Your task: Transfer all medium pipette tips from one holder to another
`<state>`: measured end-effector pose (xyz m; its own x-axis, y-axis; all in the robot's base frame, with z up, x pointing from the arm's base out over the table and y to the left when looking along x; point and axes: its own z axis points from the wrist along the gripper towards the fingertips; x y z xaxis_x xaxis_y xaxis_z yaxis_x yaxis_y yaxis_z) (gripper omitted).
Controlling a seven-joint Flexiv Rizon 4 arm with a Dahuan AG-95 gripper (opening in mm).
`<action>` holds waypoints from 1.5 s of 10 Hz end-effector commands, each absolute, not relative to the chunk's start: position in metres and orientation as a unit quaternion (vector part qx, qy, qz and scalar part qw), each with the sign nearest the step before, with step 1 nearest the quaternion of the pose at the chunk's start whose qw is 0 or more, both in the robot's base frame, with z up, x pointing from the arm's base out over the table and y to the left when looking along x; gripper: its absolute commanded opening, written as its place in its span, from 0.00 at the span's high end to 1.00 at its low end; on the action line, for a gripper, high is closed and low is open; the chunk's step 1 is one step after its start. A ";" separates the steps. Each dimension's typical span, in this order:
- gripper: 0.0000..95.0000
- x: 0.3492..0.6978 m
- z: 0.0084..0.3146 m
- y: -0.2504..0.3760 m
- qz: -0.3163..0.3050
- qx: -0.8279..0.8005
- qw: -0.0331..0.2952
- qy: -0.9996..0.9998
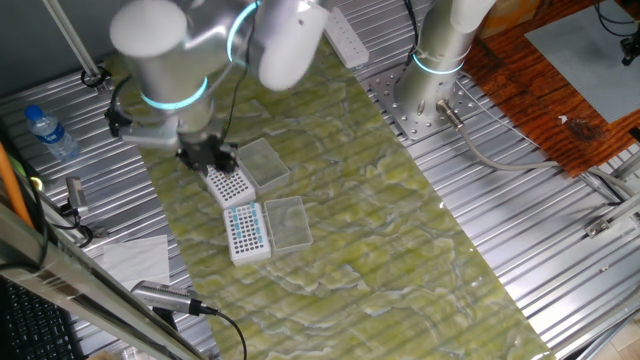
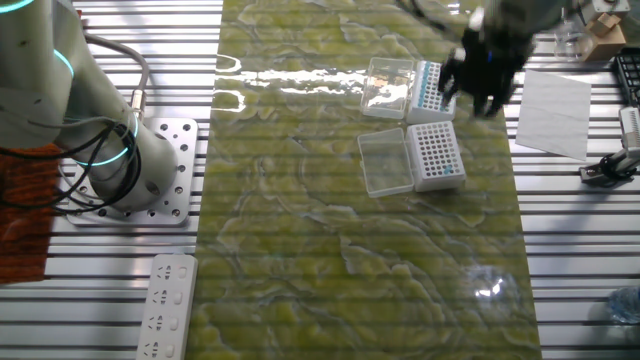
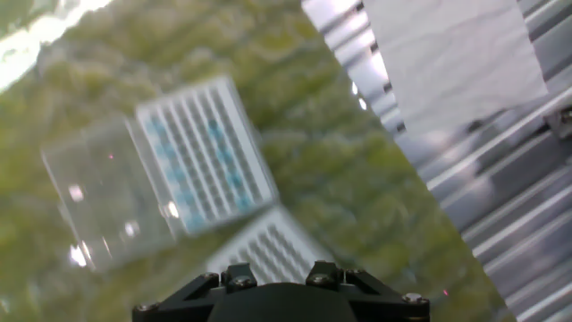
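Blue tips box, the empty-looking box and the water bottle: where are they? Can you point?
Box with the medium pipette tips [image 1: 247, 231], one fixed view, on its white grid top.
Box with dark holes [image 2: 436, 153], the other fixed view, middle of its grid.
Water bottle [image 1: 52, 134], one fixed view, its clear body.

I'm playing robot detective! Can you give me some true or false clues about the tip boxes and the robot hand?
1. There are two white tip boxes on the green mat. True: one box with blue tips and one box with dark holes.
2. The box under the gripper is full of blue tips. False: it shows mostly dark holes.
3. Each box has a clear lid open beside it. True.
4. A water bottle stands on the green mat. False: it lies on the metal table, off the mat.
5. A white sheet of paper lies beside the mat. True.
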<state>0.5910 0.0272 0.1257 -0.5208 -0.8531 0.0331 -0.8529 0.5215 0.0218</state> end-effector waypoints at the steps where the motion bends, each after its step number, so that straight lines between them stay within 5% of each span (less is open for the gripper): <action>1: 0.60 0.586 0.115 0.003 0.000 0.504 0.022 -0.863; 15: 0.60 0.582 0.075 -0.019 0.050 0.599 0.006 -0.799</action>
<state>0.5820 -0.0188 0.0757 -0.3182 -0.9459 0.0633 -0.9474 0.3149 -0.0570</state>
